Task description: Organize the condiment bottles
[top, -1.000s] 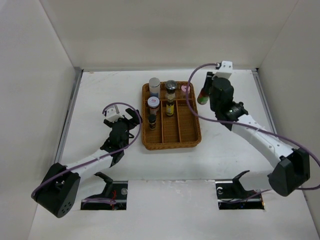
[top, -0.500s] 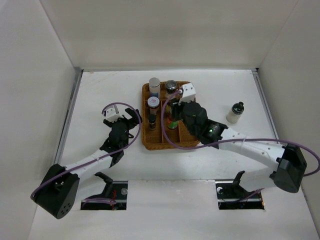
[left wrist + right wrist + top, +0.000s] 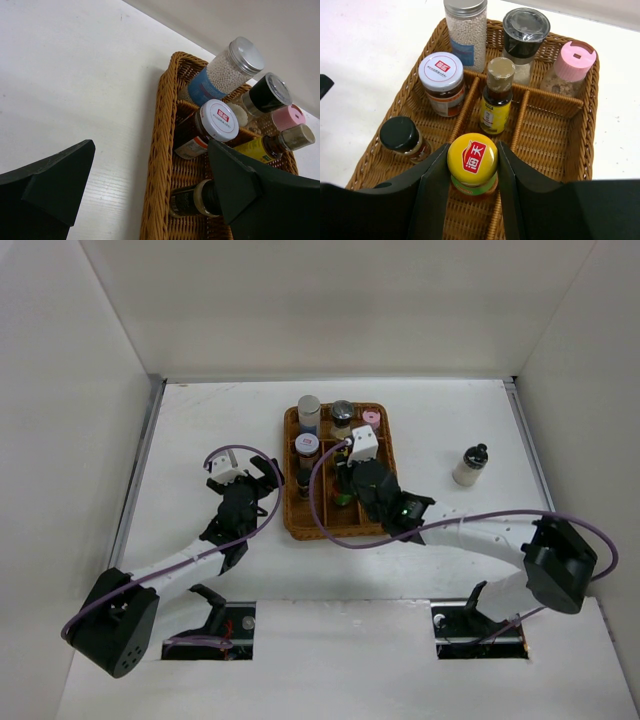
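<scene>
My right gripper [image 3: 472, 167] is shut on the yellow cap of the tall green bottle [image 3: 472, 161] and holds it upright in the near end of the middle compartment of the wicker tray [image 3: 590, 130]. In the top view this gripper [image 3: 347, 485] is over the tray [image 3: 392, 520]. Other bottles stand in the tray: a silver-capped jar of white beads [image 3: 466, 30], a black-capped grinder [image 3: 525, 35], a pink-capped jar [image 3: 570, 65], a red-white-capped jar [image 3: 442, 75], a yellow-labelled bottle [image 3: 497, 95] and a black-capped jar [image 3: 400, 135]. My left gripper [image 3: 262, 480] is open and empty beside the tray's left rim [image 3: 160, 150].
One small black-capped bottle [image 3: 470, 465] stands alone on the white table to the right of the tray. White walls close the table at the back and both sides. Purple cables loop over both arms.
My right gripper carried the green bottle from the right of the tray leftwards over it and down into the middle compartment. The lone bottle on the right came into view. The left arm stayed still.
</scene>
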Robot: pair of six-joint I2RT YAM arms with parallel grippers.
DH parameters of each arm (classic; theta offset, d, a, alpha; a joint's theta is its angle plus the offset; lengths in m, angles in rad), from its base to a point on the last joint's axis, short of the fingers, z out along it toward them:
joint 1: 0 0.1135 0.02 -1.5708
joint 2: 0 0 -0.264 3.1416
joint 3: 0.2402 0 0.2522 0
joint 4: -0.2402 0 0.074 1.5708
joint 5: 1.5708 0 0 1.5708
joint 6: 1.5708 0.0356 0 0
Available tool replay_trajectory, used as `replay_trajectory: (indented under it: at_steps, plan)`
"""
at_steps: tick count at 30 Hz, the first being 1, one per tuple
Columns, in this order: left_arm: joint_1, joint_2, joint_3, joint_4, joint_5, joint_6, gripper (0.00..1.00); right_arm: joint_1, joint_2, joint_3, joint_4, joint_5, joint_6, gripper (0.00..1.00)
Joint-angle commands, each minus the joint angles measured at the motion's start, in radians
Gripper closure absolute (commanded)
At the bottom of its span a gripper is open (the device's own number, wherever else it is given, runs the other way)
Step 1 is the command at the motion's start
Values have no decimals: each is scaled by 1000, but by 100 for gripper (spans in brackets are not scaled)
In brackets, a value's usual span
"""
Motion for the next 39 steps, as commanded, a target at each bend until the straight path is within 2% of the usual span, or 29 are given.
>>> replay_trajectory:
  at_steps: [1, 3, 6, 11, 17, 20, 21, 22, 23, 24, 25, 26, 27, 28, 31, 34, 35, 39]
  plan:
    - [0, -8, -9, 52, 6, -8, 0, 27, -11, -2, 170, 26, 16, 66]
    - [-2, -8, -9, 52, 6, -8, 0, 41, -8, -19, 170, 31, 22, 62]
    - [-2, -8, -9, 52, 6, -8, 0, 56, -6, -36, 170, 48, 24, 44]
    - [-5, -4, -5, 52, 6, -8, 0, 58, -30, -30, 160, 49, 16, 22]
    - [-5, -14, -9, 52, 6, -8, 0, 53, -145, -42, 136, 41, 11, 9]
    - [-5, -15, -9, 52, 6, -8, 0, -5, -259, -88, 131, 44, 19, 6]
    - [-5, -15, -9, 52, 6, -8, 0, -48, -308, -117, 131, 51, 23, 9]
    - [-6, -17, -9, 52, 6, -8, 0, -85, -333, -135, 131, 54, 28, 17]
    - [-6, -17, -9, 52, 6, -8, 0, -141, -363, -161, 128, 70, 37, 34]
    - [-6, -17, -9, 52, 6, -8, 0, -205, -385, -187, 122, 109, 57, 58]
    - [-8, -17, -9, 52, 6, -8, 0, -271, -399, -209, 105, 157, 88, 74]
    - [-8, -15, -7, 49, 6, -8, 0, -333, -403, -220, 69, 197, 115, 79]
    - [-9, -15, -5, 47, 6, -8, 0, -399, -397, -218, 14, 231, 137, 79]
    - [-10, -17, -5, 47, 6, -8, 0, -459, -379, -208, -43, 250, 149, 73]
    - [-11, -27, -13, 46, 6, -11, 0, -588, -319, -185, -129, 284, 149, 32]
    - [3, -18, -25, 52, 3, -18, 0, -640, -232, -154, -166, 287, 154, 7]
    - [7, -14, -22, 46, 6, -24, 0, -657, -189, -139, -185, 279, 154, 1]
    - [-8, -17, -19, 44, 9, -28, 0, -723, -87, -112, -226, 249, 198, 0]
